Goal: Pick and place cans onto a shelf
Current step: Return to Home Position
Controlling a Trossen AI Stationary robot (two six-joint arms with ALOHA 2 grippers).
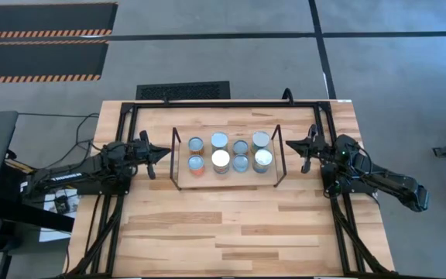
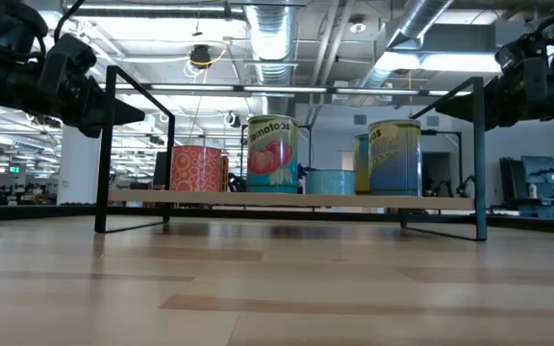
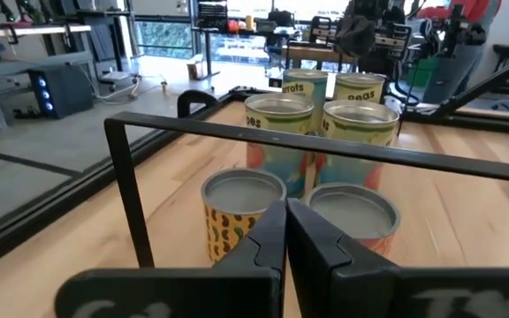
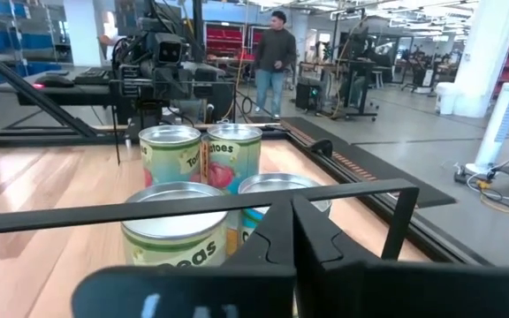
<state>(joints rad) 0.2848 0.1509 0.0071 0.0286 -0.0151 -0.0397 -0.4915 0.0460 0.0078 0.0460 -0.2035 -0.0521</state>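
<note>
Cans point(image 1: 220, 159): metal, silvery lids with dull sheen, glossy printed labels. Shelf point(image 2: 210, 199): light matt wood board, thin smooth black wire frame. Table point(image 1: 231, 225): pale wood planks, smooth, slight sheen up close.

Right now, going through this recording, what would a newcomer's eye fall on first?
Eight cans stand in two rows of four on the shelf at the middle of the table. The left gripper and the right gripper flank it, one at each end, fingers shut and pointing at the cans, holding nothing.
</note>
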